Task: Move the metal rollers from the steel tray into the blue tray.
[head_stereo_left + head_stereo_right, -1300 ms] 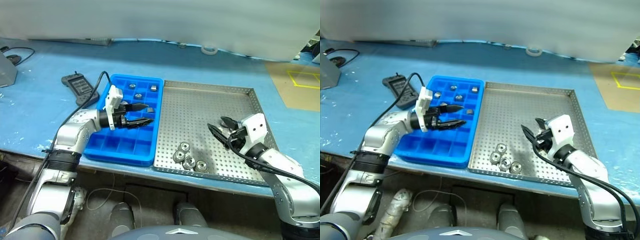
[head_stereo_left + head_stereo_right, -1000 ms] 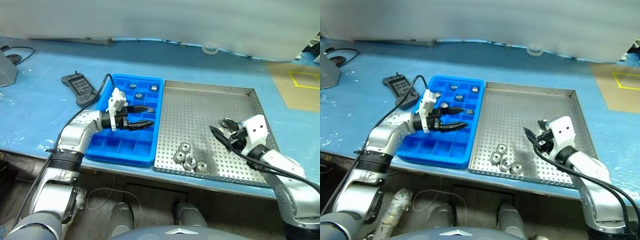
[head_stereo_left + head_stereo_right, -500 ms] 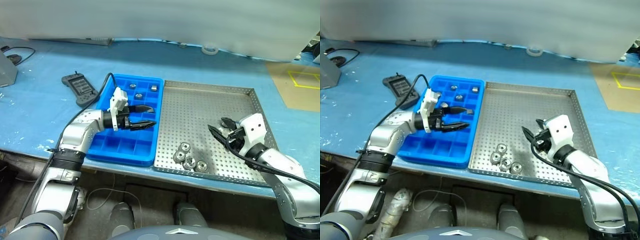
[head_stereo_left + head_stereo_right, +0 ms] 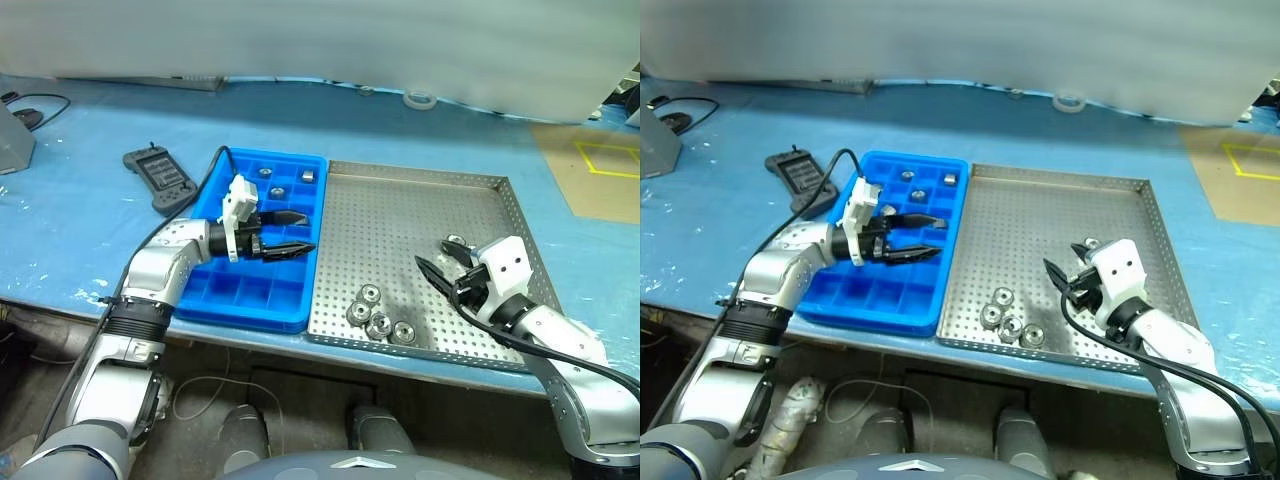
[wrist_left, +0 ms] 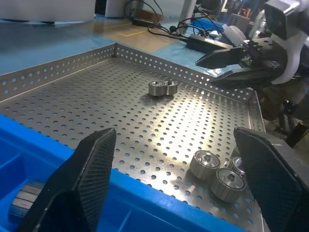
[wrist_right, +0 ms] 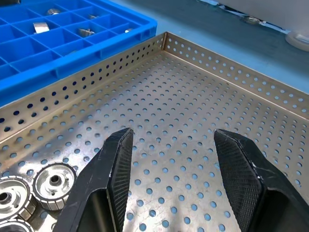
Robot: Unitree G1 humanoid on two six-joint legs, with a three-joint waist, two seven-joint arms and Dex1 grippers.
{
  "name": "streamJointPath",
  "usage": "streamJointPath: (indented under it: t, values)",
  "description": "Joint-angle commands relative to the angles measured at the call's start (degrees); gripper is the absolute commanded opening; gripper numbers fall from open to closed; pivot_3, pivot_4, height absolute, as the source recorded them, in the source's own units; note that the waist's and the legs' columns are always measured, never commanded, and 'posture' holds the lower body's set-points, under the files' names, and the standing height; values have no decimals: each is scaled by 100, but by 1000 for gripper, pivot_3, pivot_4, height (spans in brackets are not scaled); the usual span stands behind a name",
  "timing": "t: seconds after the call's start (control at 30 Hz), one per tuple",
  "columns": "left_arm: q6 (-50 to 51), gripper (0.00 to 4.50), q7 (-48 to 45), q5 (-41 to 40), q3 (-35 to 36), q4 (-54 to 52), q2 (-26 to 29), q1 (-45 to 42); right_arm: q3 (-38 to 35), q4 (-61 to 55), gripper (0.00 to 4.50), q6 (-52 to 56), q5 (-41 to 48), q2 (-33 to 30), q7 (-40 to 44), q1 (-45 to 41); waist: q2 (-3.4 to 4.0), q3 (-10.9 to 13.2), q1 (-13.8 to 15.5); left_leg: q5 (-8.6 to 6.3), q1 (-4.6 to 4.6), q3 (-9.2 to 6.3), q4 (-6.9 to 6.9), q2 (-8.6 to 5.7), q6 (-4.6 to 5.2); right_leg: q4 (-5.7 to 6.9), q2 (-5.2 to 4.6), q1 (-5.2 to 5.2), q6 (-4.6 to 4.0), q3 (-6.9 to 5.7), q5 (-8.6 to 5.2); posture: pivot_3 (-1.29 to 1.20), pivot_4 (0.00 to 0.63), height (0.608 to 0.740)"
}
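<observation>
You've got head views looking down over both trays, wrist views skimming low, all sharing the steel tray (image 4: 420,250).

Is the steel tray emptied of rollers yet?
No. Several metal rollers lie on the steel tray, and another pair sits near the right gripper.

On the worktop (image 4: 80,200) the blue tray (image 4: 200,300) lies just left of the steel tray (image 4: 420,180), their long sides side by side. A handheld remote (image 4: 158,177) lies left of the blue tray, toward the back. Four metal rollers (image 4: 378,315) cluster near the steel tray's front edge, left of middle; some more sit in the blue tray's rear compartments. The left claw (image 4: 290,234) hangs over the blue tray's right side, the right claw (image 4: 440,262) over the steel tray, right of the cluster.
</observation>
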Motion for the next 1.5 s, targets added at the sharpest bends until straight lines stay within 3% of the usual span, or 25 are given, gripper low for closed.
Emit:
streamJointPath:
  t: [0.03,0.17,0.27,0.37,0.57,0.8,0.9,1.3,1.5]
  values:
    - [-114,4081,-406,-57,-141,-151,-32,-405,-27,45,2815,-271,-57,-36,33,-43,0,0,6,0,-1,0,0,-1,1,0,-1,0,-15,0,-9,-313,150,740]
    - [-613,4081,-1108,295,-610,415,-247,-1070,39,206,2815,-406,-131,-23,39,-123,-1,-1,15,4,-2,2,2,-4,10,3,-8,3,-21,-3,-12,-313,150,740]
    - [-1643,4081,-1790,1023,-1312,1350,-511,-1578,134,289,2815,-496,-206,22,0,-162,-3,-2,2,6,1,7,6,-10,19,2,-14,8,-21,0,-12,-329,150,740]
    - [-2287,4081,-2030,1361,-1552,2258,-804,-1971,202,293,2815,-552,-280,85,-74,-154,-1,-3,-18,6,-1,7,25,-8,23,4,-13,9,-15,3,-9,-354,150,740]
    - [-3669,4081,-2087,1952,-2089,3728,-1313,-2537,187,105,2815,-650,-447,287,-349,205,-1,-3,-23,2,-5,7,35,-6,30,4,-13,6,-3,3,-1,-430,150,740]
    - [-5544,4081,-2087,2643,-2530,4876,-1509,-2972,201,-198,2815,-652,-563,514,-608,570,-1,-4,-149,-23,-9,25,49,-14,73,5,-66,20,-28,4,-16,-483,150,740]
    - [-6312,4081,-1599,3145,-2505,5318,-1731,-3145,275,-262,2815,-654,-624,579,-679,643,-1,-4,-171,-34,-8,33,55,-17,90,2,-75,23,-47,5,-27,-500,150,740]
    - [-7574,4081,-893,4386,-2671,5959,-2080,-3333,351,-188,2815,-854,-804,750,-842,887,-1,-4,-399,-49,-10,38,68,-13,117,2,-89,25,-47,2,-27,-549,150,740]
    - [-7500,4081,-768,4597,-2610,6109,-2219,-3396,427,7,2815,-1131,-931,848,-887,1042,-1,-4,-482,-57,-10,40,73,-17,131,2,-93,26,-49,1,-28,-574,150,740]
